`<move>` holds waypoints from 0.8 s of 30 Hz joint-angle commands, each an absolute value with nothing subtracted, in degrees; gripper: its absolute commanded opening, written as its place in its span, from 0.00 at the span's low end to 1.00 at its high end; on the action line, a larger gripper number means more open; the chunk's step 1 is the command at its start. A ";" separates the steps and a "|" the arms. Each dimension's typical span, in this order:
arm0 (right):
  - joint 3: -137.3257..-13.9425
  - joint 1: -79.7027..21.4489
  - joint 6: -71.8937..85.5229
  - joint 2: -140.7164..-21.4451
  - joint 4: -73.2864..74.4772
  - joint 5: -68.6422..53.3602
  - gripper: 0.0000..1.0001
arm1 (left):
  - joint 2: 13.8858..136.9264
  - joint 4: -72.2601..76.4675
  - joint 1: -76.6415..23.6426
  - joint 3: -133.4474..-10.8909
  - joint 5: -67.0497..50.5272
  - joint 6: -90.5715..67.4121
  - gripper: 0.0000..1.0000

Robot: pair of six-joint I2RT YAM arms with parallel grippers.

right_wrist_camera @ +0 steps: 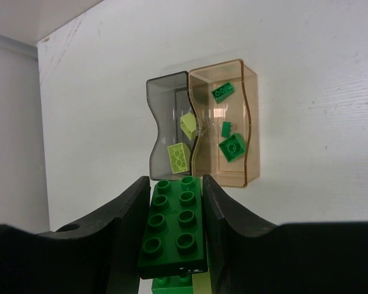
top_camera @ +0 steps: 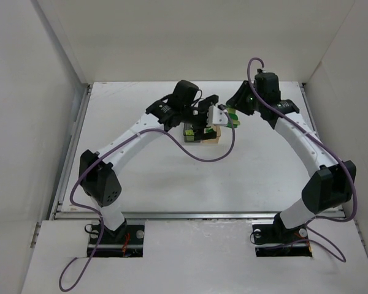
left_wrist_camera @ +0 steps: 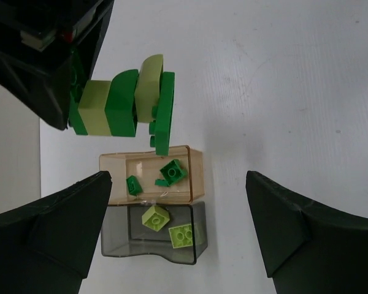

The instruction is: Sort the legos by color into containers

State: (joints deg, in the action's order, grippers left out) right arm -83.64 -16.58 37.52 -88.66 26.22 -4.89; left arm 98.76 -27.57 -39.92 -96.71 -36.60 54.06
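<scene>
Clamped between the fingers of the right pincer (right_wrist_camera: 176, 191) at the bottom of the right wrist view is a stack of bricks (right_wrist_camera: 173, 236). It has a bright green studded plate on top, with pale and bright green pieces locked beneath it. Above it in the frame stand the joined boxes. The amber box (right_wrist_camera: 253, 122) holds three bright green bricks (right_wrist_camera: 232, 147), and the grey box (right_wrist_camera: 154, 122) holds two pale bricks (right_wrist_camera: 179, 157). The left pincer (left_wrist_camera: 178, 202) hangs over the boxes, spread wide and holding nothing. Both boxes rest on the white bench (right_wrist_camera: 319, 92).

The stack mixes both colours, so it probably has to be pulled apart before anything is dropped. The left pincer would do well to close on one pale piece alone and peel it off over the grey box, while the right grips firmly. A loose piece could fall into the wrong box.
</scene>
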 commanded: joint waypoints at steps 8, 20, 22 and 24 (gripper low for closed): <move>-84.64 -19.95 40.61 -87.80 20.39 -5.63 0.00 | 98.09 -12.31 -43.07 -88.95 -30.07 52.83 0.64; -81.66 -20.48 42.80 -87.28 17.58 -7.91 0.00 | 98.09 -7.21 -43.07 -86.22 -24.17 48.78 0.12; -81.65 -20.48 42.80 -87.28 17.58 -7.91 0.00 | 98.09 -7.73 -43.07 -86.22 -23.64 48.25 0.00; -81.65 -20.48 43.32 -87.80 17.58 -7.30 0.00 | 98.09 -8.52 -43.07 -86.22 -23.64 47.72 0.00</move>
